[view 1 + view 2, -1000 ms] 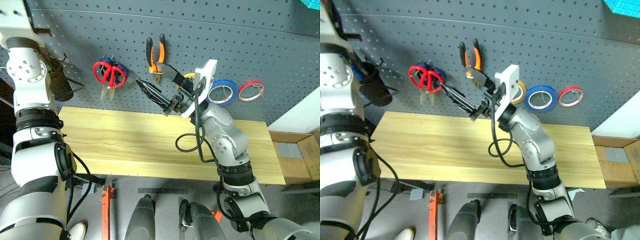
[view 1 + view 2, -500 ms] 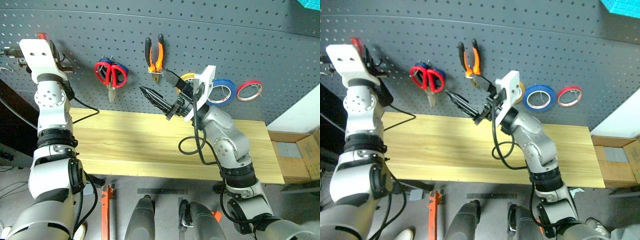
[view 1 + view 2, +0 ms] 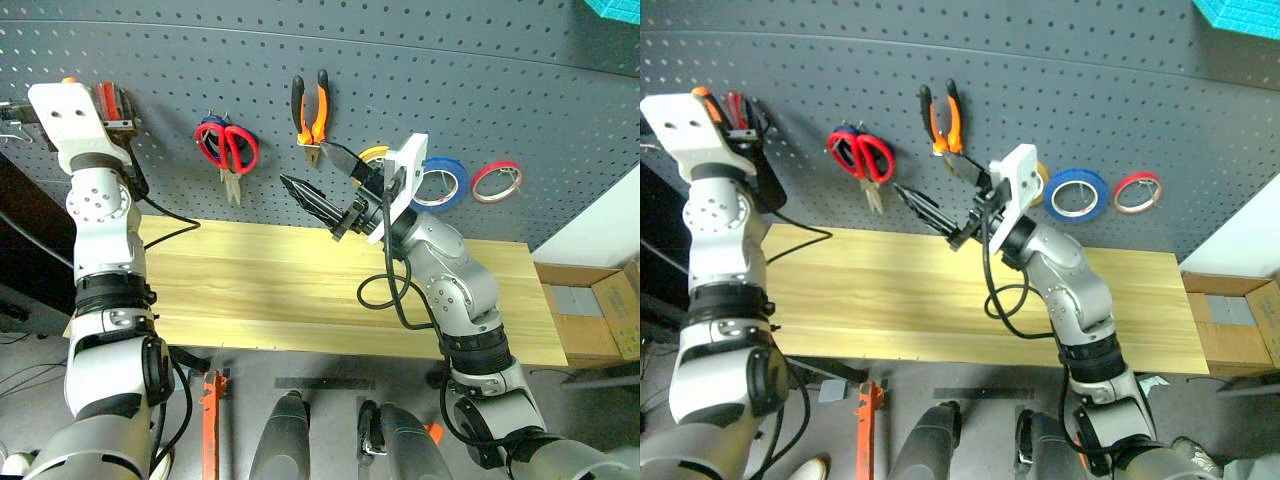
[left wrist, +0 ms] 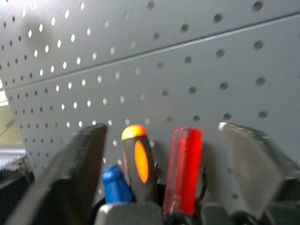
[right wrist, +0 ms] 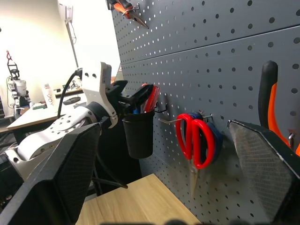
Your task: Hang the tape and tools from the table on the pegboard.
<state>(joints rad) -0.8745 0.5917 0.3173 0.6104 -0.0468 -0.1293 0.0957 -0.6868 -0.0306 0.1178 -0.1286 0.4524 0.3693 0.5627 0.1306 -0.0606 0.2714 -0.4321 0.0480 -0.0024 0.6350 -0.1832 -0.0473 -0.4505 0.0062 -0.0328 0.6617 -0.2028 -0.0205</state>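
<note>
Lowered since a second ago, left gripper (image 4: 159, 154) stands open around the red screwdriver (image 4: 183, 164) in a black cup (image 5: 138, 136) on the pegboard (image 3: 480, 80); right gripper (image 3: 325, 180) hovers open above the table (image 3: 280, 290).

Pretty plain workshop corner. To the right there's a white wall (image 3: 610, 225) with an open cardboard box (image 3: 590, 315) sitting low against it. The floor (image 3: 330, 365) is grey, and something teal (image 3: 615, 6) pokes in up at the top right. Off to the far left it opens into a bright room with desks (image 5: 35, 110) and pale, well-lit walls (image 5: 33, 42).
</note>
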